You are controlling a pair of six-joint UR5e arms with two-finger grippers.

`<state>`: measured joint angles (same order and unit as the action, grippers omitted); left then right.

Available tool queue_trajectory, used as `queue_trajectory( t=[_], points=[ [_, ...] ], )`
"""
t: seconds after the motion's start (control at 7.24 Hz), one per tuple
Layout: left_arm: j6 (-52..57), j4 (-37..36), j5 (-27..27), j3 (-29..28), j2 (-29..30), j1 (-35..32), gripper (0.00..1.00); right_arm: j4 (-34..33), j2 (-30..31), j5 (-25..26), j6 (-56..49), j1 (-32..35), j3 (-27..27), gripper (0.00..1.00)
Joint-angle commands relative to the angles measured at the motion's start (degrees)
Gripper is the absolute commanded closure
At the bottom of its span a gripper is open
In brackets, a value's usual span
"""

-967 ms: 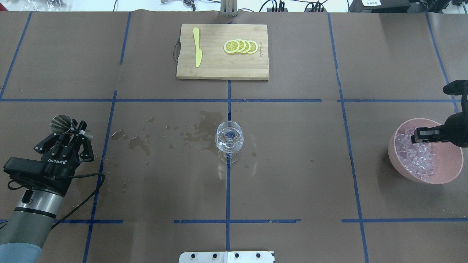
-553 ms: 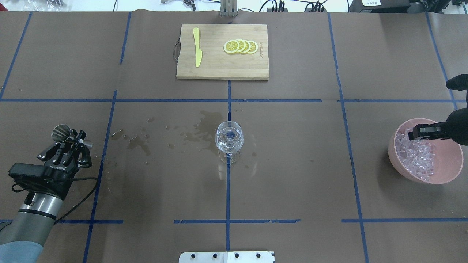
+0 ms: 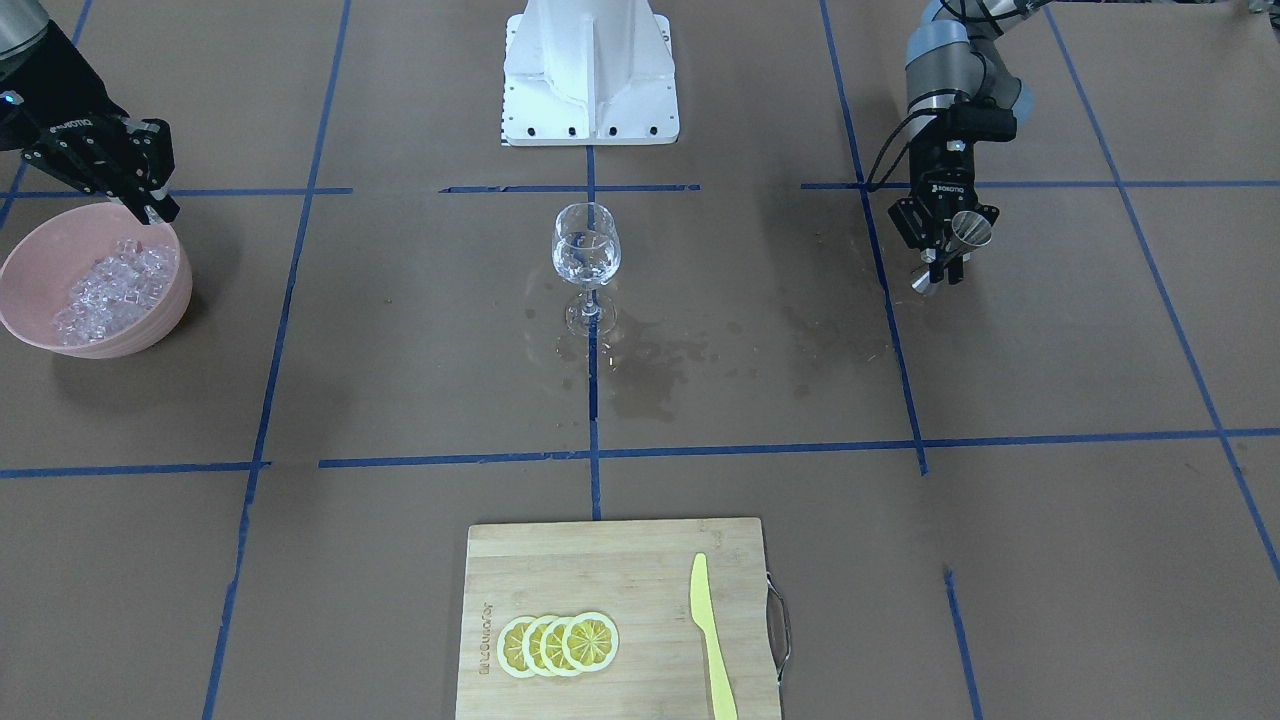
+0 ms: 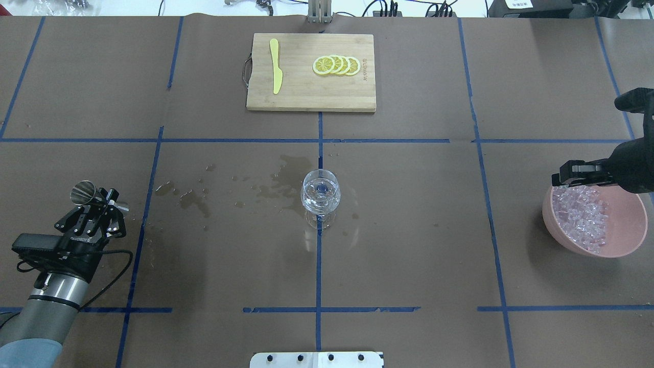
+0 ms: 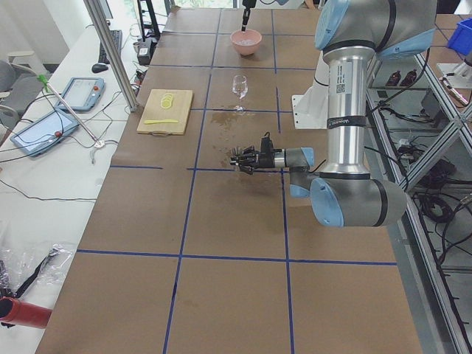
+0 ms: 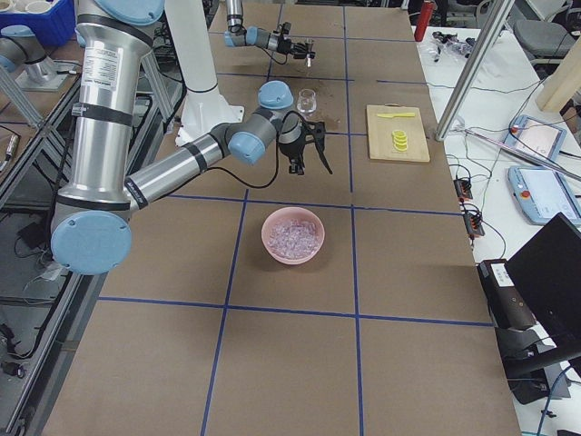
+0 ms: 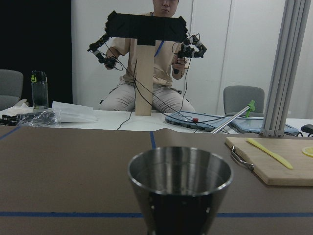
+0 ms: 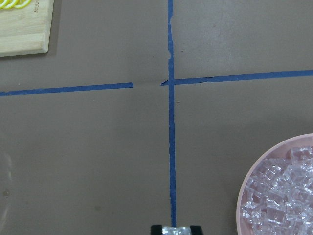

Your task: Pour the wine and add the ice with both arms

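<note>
The wine [image 3: 585, 266] is proving hard to make out: only a faint clear glint is showing low in the stemmed glass [image 4: 320, 194], which is standing upright at the table's middle, on one of the blue tape lines. The left gripper [image 4: 104, 200] is pinching a steel jigger [image 4: 84, 191] at its waist, well to the glass's left. In the left wrist view the jigger's mouth is facing the camera, its lower part is cut off by the frame, and whether any liquid is lying inside cannot be told.

The right gripper [image 4: 559, 179] is hovering over the far rim of the pink bowl [image 4: 631, 225]. Its arm is running out of the overhead frame. In the right wrist view only the fingertips [image 8: 156, 229] are peeking in at the bottom edge, pressed against a small clear cube [image 8: 176, 230] that is mostly cut off. The ice [image 4: 580, 217] is lying heaped in the bowl.

Dark wet stains [image 4: 286, 176] are spreading over the brown paper left of the glass. A wooden cutting board [image 4: 306, 94] is sitting at the far side, carrying lemon slices [image 4: 337, 65] and a yellow knife [image 4: 276, 66]. Beyond the table a seated person [image 7: 164, 68] is partly hidden behind a black T-shaped stand.
</note>
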<state>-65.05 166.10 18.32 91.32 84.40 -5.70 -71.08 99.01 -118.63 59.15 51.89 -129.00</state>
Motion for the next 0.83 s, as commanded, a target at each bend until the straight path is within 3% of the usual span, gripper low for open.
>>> queue_trajectory(
  t=[0.0,0.69],
  points=[
    [-0.1,-2.8,-2.2,-1.3,0.3,1.7,1.0,-0.1,-0.6,0.0,0.4,-0.1,-0.1,1.0],
    [-3.3,-3.4,-2.7,-1.6,0.9,3.5,1.0,-0.1,-1.8,0.2,0.4,-0.5,-0.1,1.0]
  ],
)
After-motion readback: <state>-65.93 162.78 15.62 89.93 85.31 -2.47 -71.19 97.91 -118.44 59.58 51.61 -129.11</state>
